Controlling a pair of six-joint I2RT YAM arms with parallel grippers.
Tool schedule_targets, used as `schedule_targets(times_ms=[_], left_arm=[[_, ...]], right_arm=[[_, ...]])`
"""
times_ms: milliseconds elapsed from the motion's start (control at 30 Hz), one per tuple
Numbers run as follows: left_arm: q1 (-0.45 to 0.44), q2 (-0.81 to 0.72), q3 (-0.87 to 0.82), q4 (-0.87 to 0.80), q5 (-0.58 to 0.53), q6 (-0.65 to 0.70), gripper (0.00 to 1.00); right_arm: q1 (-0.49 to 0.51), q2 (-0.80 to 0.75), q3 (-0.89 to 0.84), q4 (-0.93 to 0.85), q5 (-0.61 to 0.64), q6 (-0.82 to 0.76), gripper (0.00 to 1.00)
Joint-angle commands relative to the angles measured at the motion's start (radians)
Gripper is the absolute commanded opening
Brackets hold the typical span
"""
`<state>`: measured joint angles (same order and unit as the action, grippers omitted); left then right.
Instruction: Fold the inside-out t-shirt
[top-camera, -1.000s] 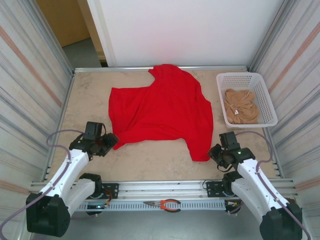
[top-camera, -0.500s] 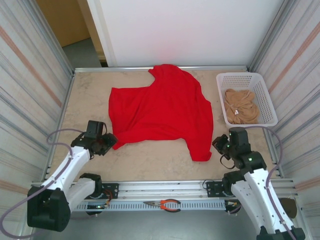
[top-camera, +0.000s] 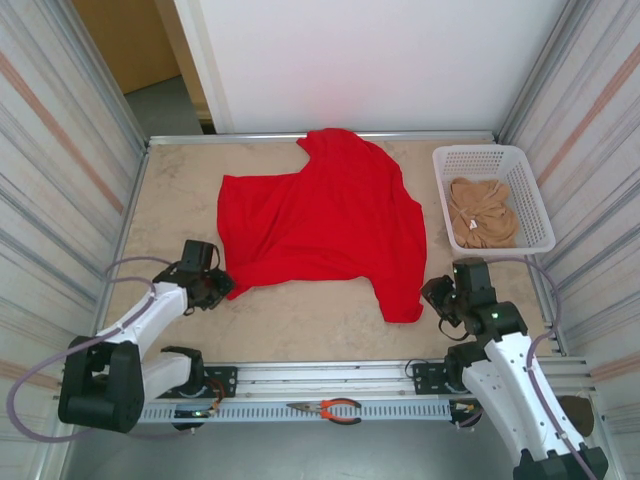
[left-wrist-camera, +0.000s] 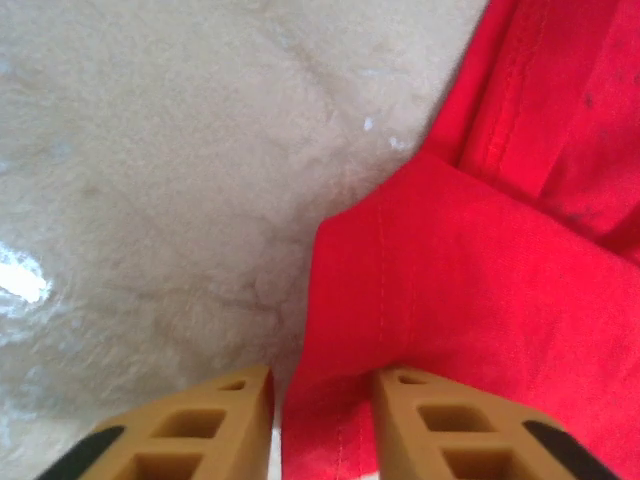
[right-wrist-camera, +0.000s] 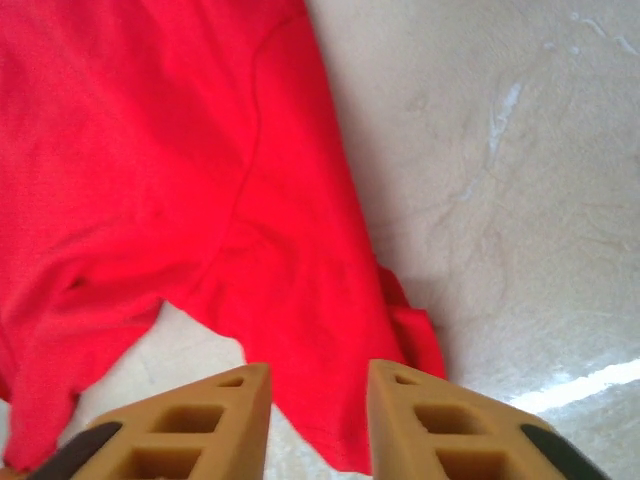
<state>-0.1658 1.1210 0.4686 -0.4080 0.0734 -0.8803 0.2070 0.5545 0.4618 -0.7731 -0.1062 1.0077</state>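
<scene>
Left wrist view: t-shirt runs off the top and right edges. The bottom edge cuts off the left gripper, with the hem between its fingers (pinched or just lying there, can't tell). Right wrist view: t-shirt cut off top and left, right gripper cut at bottom. Tan cloth right of the t-shirt: folds too small to read.

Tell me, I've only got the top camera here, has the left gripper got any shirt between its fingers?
Observer: Yes. In the left wrist view the shirt's stitched edge runs into the gap of the left gripper, and the jaws are apart.
Operator: And the right one?
Observer: In the right wrist view the right gripper is open over the shirt's edge, with red cloth in its gap and bare table beside it.
</scene>
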Motion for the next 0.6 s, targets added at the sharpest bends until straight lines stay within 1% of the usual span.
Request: schedule_targets(times_ms=[0,33,100,200,300,400,567], left_arm=[[-0.001,0.003,0.024,0.087,-0.03,0.068,0.0],[0.0,-0.015,0.057,0.077,-0.034,0.097,0.0],[0.0,-0.067,0.128,0.052,-0.028,0.157,0.0],[-0.002,-0.162,0.235,0.03,0.022,0.228,0.0],[-0.001,-0.216,0.283,0.009,0.074,0.246,0.0],[-0.001,-0.229,0.278,-0.009,0.114,0.242,0.0],[0.008,-0.262,0.226,-0.019,0.097,0.237,0.0]], right_arm=[[-0.005,0.008,-0.018,-0.02,-0.004,0.009,0.44],[-0.006,0.009,-0.021,-0.024,-0.005,0.008,0.51],[-0.006,0.016,-0.024,-0.033,-0.004,0.007,0.6],[-0.007,0.028,-0.044,-0.017,-0.012,0.011,0.64],[-0.006,0.05,-0.076,0.031,-0.028,0.021,0.61],[-0.008,0.081,-0.111,0.089,-0.058,0.034,0.53],[-0.006,0.096,-0.136,0.113,-0.079,0.035,0.46]])
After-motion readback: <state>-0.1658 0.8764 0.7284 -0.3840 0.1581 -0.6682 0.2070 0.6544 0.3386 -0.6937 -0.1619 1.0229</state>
